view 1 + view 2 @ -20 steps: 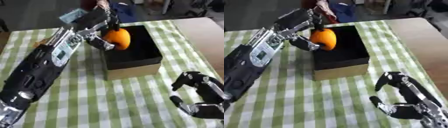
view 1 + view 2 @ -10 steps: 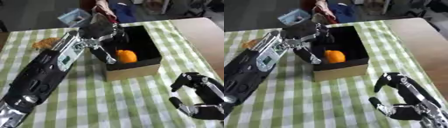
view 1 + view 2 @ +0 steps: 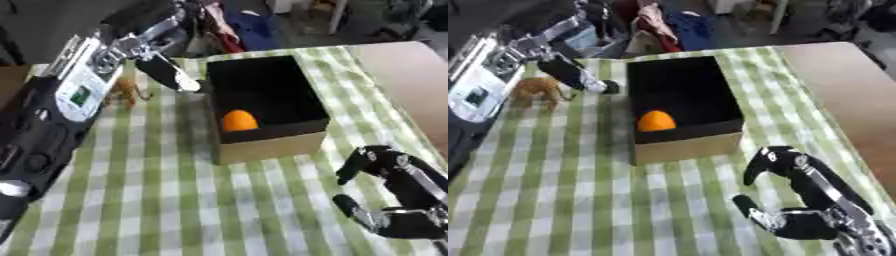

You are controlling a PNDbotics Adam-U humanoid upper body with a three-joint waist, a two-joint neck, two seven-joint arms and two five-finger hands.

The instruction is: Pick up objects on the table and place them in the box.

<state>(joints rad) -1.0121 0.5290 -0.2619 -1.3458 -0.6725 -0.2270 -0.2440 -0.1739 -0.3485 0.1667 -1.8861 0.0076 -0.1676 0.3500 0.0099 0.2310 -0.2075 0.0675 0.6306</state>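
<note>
An orange [image 3: 238,120] lies inside the black box [image 3: 299,91], against its near left wall. The box stands on the green checked cloth with a tan front wall [image 3: 686,147]. My left hand [image 3: 168,68] hangs over the cloth just left of the box's far left corner, open and empty, a finger pointing down toward the box edge. A small brown toy-like object [image 3: 536,89] sits on the cloth left of that hand, partly hidden by my arm in the left eye view. My right hand [image 3: 802,192] hovers open near the lower right corner, fingers pointing left.
My left forearm [image 3: 61,110] covers the left side of the cloth. Bare wooden tabletop [image 3: 846,85] lies right of the cloth. A light blue container [image 3: 584,37] and clothes [image 3: 658,25] sit beyond the far edge. Checked cloth [image 3: 579,200] lies open in front of the box.
The left hand let go of the orange, which now lies in the box. That hand has drawn back out of the box to its left. The view has also shifted.
</note>
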